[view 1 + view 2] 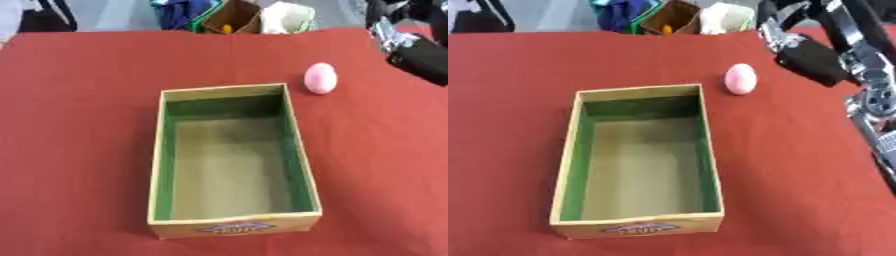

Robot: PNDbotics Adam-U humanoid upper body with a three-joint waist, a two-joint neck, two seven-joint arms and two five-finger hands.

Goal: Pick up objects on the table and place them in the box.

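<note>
Nearest the lower frame edge: open cardboard box (234, 227), green inner walls, labelled front wall, nothing inside. Just off its upper right corner, apart from the rim: pink egg-shaped object (740, 79) on the red tablecloth (79, 125). Upper right of frame: right hand (808, 57), black, above the cloth beside the pink object, not touching; finger state impossible to tell. Broad bare cloth left and right of box.

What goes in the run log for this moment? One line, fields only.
right hand: above table, beside pink egg, not touching | egg: on red cloth, outside box | box: empty | left hand: unseen
</note>
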